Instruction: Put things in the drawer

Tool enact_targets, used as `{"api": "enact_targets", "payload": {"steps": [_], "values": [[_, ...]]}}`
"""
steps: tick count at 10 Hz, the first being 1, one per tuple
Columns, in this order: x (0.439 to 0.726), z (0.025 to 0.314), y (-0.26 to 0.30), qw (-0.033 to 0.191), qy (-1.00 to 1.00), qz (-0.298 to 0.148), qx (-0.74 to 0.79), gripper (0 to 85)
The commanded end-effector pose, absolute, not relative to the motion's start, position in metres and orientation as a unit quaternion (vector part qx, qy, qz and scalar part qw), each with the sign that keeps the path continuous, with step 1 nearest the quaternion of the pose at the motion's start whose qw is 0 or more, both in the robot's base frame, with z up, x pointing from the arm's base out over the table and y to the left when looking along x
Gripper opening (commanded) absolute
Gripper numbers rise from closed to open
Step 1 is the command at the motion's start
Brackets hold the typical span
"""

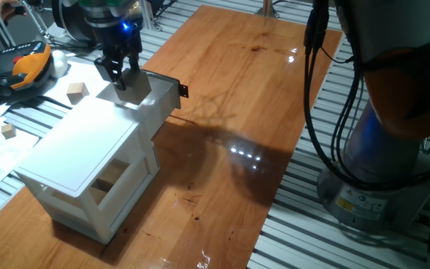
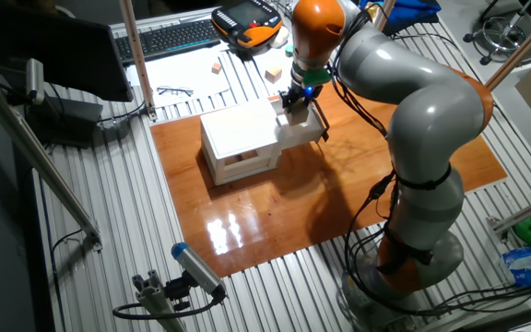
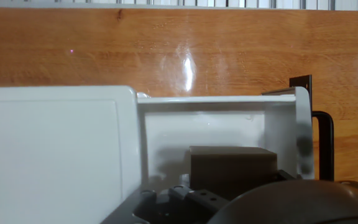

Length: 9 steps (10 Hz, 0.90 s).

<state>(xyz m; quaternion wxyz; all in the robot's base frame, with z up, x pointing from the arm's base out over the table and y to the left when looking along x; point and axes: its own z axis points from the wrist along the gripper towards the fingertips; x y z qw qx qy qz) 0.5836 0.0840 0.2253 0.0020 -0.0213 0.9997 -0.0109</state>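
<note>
In one fixed view the gripper (image 1: 123, 77) hangs at upper left over the pulled-out drawer (image 1: 163, 96) of the white cabinet (image 1: 80, 149), its fingers parted. The hand view shows a wooden cube (image 3: 232, 169) low in the drawer, lower centre. Two more cubes (image 1: 78, 90) lie on the table at far left.

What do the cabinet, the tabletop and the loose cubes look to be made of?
Cabinet: smooth white, likely plastic or painted board; matte, uniform faces. Tabletop: reddish wood or veneer, glossy; grain and lamp glare show. Cubes: pale, probably bare wood; too small for grain.
</note>
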Motion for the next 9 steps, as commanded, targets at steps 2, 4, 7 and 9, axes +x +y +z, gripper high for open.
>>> {"api": "enact_targets", "payload": {"steps": [2,4,7,9], "values": [[0.584,0.224,0.084,-0.008,1.0,-0.011,-0.019,0.0],[0.584,0.22,0.086,-0.013,1.0,-0.01,-0.017,0.0],[0.584,0.214,0.087,-0.011,1.0,-0.006,-0.016,0.0],[0.584,0.21,0.088,-0.011,1.0,-0.004,-0.016,0.0]]}}
